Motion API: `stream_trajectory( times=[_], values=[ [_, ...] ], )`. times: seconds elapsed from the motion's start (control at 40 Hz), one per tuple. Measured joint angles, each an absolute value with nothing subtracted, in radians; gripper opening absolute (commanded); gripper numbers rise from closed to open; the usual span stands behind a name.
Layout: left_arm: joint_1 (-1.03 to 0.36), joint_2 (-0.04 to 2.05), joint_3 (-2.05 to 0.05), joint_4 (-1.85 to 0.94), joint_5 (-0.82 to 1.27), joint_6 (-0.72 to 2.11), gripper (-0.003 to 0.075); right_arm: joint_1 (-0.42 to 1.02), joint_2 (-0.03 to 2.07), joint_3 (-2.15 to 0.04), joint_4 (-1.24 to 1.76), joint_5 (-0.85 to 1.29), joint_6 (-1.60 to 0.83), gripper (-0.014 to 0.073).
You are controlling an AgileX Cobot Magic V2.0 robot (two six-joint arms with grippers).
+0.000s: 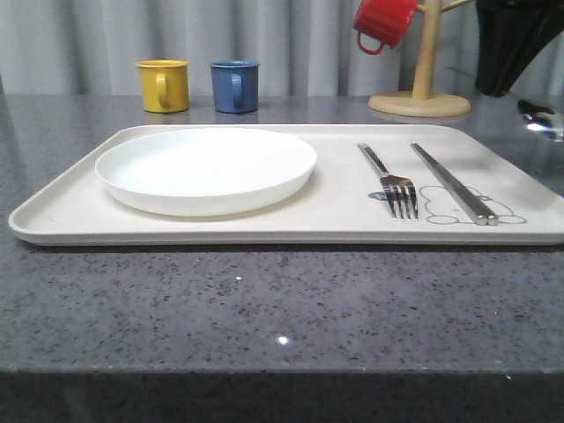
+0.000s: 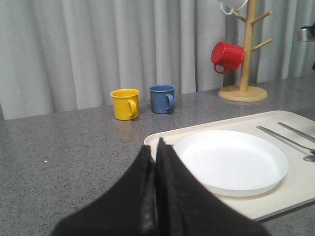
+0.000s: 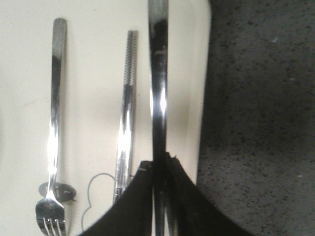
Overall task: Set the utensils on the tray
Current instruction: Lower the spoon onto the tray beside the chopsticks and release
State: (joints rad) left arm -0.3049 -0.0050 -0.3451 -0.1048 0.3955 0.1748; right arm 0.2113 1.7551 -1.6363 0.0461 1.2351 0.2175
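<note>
Right wrist view: right gripper (image 3: 160, 196) is clamped on the spoon (image 3: 158, 88) handle, held above the tray (image 3: 194, 73) near its edge, beside the chopsticks (image 3: 127, 113) and fork (image 3: 54, 123). Thin polished steel: stiff, light, likely slippery; grip mid-handle. Left gripper (image 2: 156, 196) pressed closed, empty, before the plate (image 2: 231, 162). Beyond, yellow mug (image 2: 125, 103) and blue mug (image 2: 162, 98).

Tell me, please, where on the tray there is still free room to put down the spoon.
The tray is bare to the right of the chopsticks, up to its right rim. A narrower strip lies between the plate and the fork. Fork and chopsticks leave little space between them. The right pincer holds the spoon above that right strip.
</note>
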Motion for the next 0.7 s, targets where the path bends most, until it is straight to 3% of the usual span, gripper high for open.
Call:
stream_trajectory(
  times=[0.7],
  values=[
    [-0.305, -0.005, -0.345, -0.105, 0.396, 0.175, -0.0018, 0.220, 1.870, -1.636, 0.020, 1.233, 0.315, 0.0018]
  ],
)
